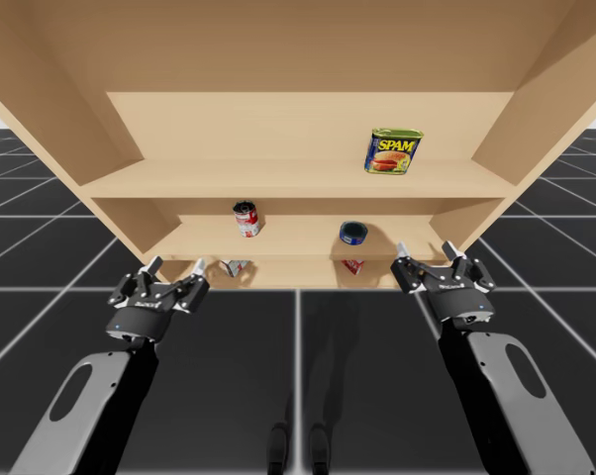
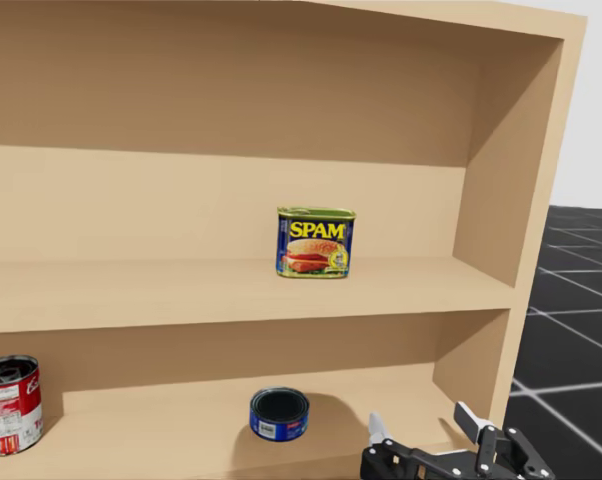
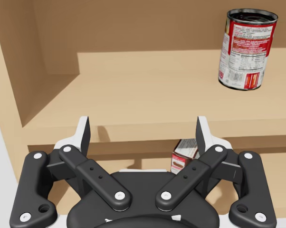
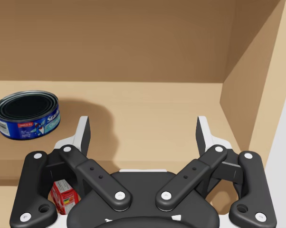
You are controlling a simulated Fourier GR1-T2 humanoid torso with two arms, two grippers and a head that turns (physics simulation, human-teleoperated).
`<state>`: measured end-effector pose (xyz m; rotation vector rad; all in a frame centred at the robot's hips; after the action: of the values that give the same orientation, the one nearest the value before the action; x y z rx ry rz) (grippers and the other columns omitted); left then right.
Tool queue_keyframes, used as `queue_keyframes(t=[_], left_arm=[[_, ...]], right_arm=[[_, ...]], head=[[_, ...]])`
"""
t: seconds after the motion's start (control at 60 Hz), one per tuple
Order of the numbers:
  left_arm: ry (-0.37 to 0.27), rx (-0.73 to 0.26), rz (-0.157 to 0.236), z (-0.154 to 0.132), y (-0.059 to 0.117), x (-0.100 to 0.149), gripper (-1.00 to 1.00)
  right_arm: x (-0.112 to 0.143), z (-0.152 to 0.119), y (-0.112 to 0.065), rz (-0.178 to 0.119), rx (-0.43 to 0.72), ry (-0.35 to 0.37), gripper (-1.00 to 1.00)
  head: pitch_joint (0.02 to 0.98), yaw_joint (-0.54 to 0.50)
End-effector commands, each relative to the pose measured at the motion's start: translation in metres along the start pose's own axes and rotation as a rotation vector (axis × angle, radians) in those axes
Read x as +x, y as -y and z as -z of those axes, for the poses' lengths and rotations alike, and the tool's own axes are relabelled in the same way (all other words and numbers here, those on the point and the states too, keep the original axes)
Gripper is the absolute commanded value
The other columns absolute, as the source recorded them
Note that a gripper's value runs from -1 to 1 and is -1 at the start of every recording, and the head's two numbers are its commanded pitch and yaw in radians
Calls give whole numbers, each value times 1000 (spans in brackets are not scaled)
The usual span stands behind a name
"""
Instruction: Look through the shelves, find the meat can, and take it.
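Nothing is taken yet; you are at the start of the reach. Nearest you, the left gripper (image 1: pixel 175 265) and the right gripper (image 1: pixel 425 249) hang in front of the light wooden shelf unit (image 1: pixel 278 180), level with its lower boards. Just past the right one, on the middle shelf, sits a short round blue tin (image 4: pixel 26 114). Further left stands a red-and-white cylindrical can (image 3: pixel 246 49). Neither is your target. The meat can (image 2: pixel 316 242), a blue-and-yellow rectangular tin, stands upright on the upper shelf, right of centre, well apart from both grippers. The head view faces it, so I judge the search done; reaching, gripping and lifting remain. Both claws are spread wide, holding nothing and touching nothing.
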<state>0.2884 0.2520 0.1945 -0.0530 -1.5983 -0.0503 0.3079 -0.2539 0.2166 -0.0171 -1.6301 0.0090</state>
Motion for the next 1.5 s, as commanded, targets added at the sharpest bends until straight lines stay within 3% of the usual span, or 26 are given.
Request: queue_keyframes(t=[0.017, 0.15, 0.233, 0.417, 0.5, 0.65, 0.883, 0.983, 1.15, 1.3, 1.35, 1.5], left_arm=[[-1, -9, 0, 0, 3, -1, -1000], [-2, -6, 0, 0, 3, -1, -1000], [-3, -10, -2, -1, 5, -1, -1000], [-5, -18, -2, -1, 8, -1, -1000], [-4, -17, -2, -1, 8, -1, -1000], [-4, -15, 0, -1, 9, -1, -1000], [-10, -15, -1, -1, 8, 0, -1000], [-10, -14, 0, -1, 8, 0, -1000], [-12, -10, 0, -1, 7, 0, -1000], [-11, -7, 0, -2, 7, 0, -1000], [-11, -4, 1, -2, 6, 1, -1000], [-12, 3, 6, -2, 6, 1, -1000]], right_arm=[[3, -1, 0, 5, 1, 7, -1000], [13, -11, -7, -6, 14, 25, -1000], [26, -23, -14, -35, 10, 30, -1000], [68, -49, -31, -41, -42, 78, -1000], [91, -59, -40, -22, -69, 101, -1000], [119, -65, -54, -48, -61, 148, -1000], [149, -54, -76, -85, -43, 159, -1000], [153, -43, -84, -82, -30, 138, -1000], [156, -20, -96, -46, 12, 108, -1000], [158, -4, -102, -45, -3, 99, -1000], [159, 1, -104, -29, 2, 89, -1000], [160, 18, -110, -38, -16, 77, -1000]], head=[[277, -296], [277, -281], [280, -276], [280, -289], [280, -291], [282, -296], [294, -293], [298, -292], [305, -291], [306, -292], [307, -292], [311, -290]])
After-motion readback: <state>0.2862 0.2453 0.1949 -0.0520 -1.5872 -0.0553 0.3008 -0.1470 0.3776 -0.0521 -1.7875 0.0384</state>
